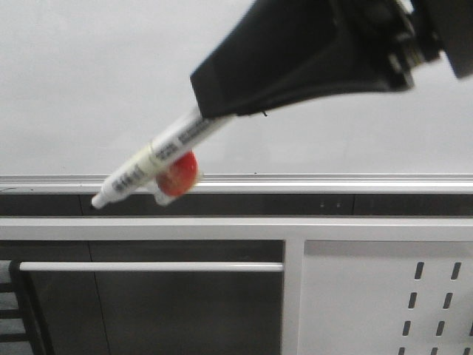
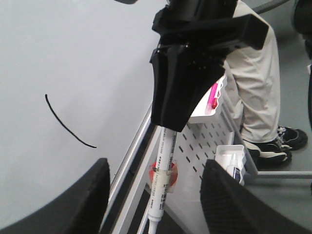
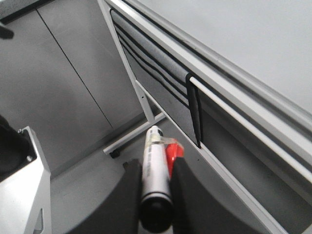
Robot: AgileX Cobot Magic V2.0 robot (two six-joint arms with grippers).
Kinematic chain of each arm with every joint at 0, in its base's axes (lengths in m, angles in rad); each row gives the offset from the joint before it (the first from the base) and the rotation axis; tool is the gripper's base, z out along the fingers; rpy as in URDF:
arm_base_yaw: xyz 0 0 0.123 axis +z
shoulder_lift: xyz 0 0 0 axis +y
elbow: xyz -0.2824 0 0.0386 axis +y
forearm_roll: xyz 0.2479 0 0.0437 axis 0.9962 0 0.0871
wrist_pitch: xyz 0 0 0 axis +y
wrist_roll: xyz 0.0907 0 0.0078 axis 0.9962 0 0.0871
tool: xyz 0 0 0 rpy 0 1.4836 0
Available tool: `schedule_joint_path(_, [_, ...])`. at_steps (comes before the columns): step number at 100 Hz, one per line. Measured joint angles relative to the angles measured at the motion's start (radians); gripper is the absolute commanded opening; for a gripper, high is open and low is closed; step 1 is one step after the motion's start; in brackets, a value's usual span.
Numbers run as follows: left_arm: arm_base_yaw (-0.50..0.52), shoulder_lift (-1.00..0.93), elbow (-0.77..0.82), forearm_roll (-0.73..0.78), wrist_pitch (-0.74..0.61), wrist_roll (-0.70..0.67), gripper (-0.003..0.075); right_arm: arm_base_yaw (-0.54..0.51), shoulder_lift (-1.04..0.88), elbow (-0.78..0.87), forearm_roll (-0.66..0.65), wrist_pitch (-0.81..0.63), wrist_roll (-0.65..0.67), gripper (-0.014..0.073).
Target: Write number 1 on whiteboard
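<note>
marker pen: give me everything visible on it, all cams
The marker pen is a white, plastic-looking barrel with black printed labelling, a black rear end and a red piece taped near its front. The right tool is shut on its rear half. It slants down and left, its tip before the whiteboard's tray rail; contact unclear.

one whiteboard (image 1: 96, 81), one marker pen (image 1: 151, 163), one black stroke (image 2: 68, 124), two end effectors (image 3: 156, 192)

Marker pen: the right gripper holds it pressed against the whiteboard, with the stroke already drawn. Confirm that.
Not pressed. The front view shows the marker pen in the right gripper angled down, its tip off the whiteboard over the rail. The stroke is drawn.
</note>
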Motion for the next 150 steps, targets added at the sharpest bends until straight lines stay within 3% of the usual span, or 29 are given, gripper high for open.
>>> schedule_joint_path(36, [0.000, 0.158, 0.000, 0.004, 0.083, 0.067, 0.0388, -0.054, 0.076, -0.126, 0.000, 0.104, 0.006, -0.0061])
schedule_joint_path(74, [0.000, 0.313, -0.002, 0.004, 0.147, 0.107, 0.0372, -0.243, 0.079, -0.128, -0.003, 0.307, 0.042, -0.0061])
schedule_joint_path(105, [0.000, 0.469, -0.116, 0.004, 0.151, 0.109, 0.0342, -0.247, 0.079, -0.170, -0.015, 0.366, 0.045, -0.0061])
schedule_joint_path(126, [-0.002, 0.520, -0.153, 0.004, 0.073, 0.109, 0.0335, -0.247, 0.079, -0.222, -0.032, 0.378, 0.045, -0.0061])
schedule_joint_path(150, [-0.102, 0.528, -0.153, 0.004, 0.095, 0.109, 0.0335, -0.247, 0.079, -0.236, -0.047, 0.395, 0.045, -0.0061])
